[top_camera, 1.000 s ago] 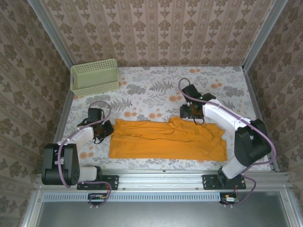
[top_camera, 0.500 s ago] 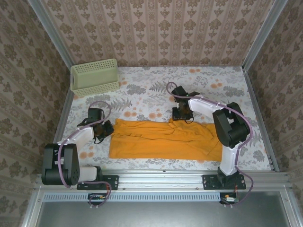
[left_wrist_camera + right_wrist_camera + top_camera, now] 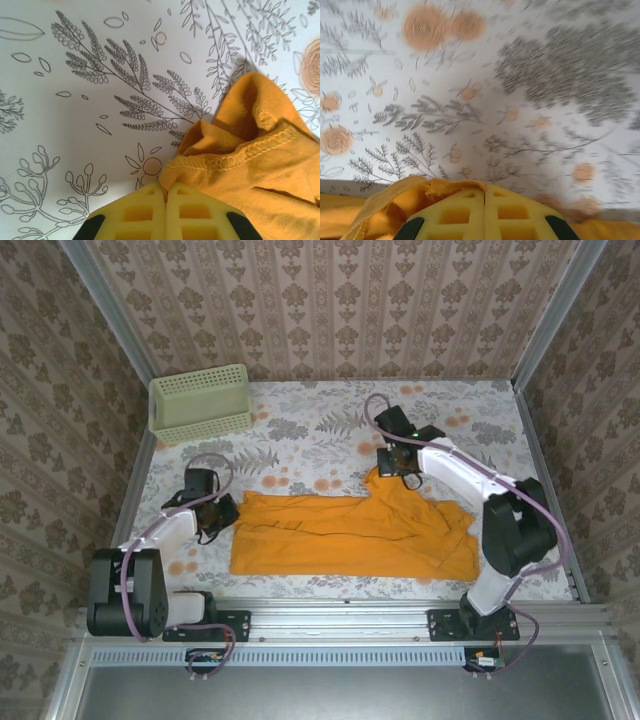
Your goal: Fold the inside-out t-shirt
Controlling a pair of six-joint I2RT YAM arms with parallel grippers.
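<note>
The orange-yellow t-shirt (image 3: 340, 535) lies spread across the near half of the table, its plain face up. My left gripper (image 3: 228, 512) is shut on the shirt's far left corner. In the left wrist view the stitched hem of the t-shirt (image 3: 250, 160) runs into the closed yellow pads of the left gripper (image 3: 166, 186). My right gripper (image 3: 386, 472) is shut on the far edge of the shirt near the middle and draws the cloth up into a peak. In the right wrist view a fold of the t-shirt (image 3: 395, 200) sits at the tips of the right gripper (image 3: 484, 189).
A pale green mesh basket (image 3: 200, 400) stands at the far left corner of the table. The floral tablecloth (image 3: 320, 430) is bare between the basket and the shirt. Patterned walls close the table in on three sides.
My right gripper went from open to shut on the shirt's far edge and pulled it up and away into a peak. The left gripper has stayed put on its corner.
</note>
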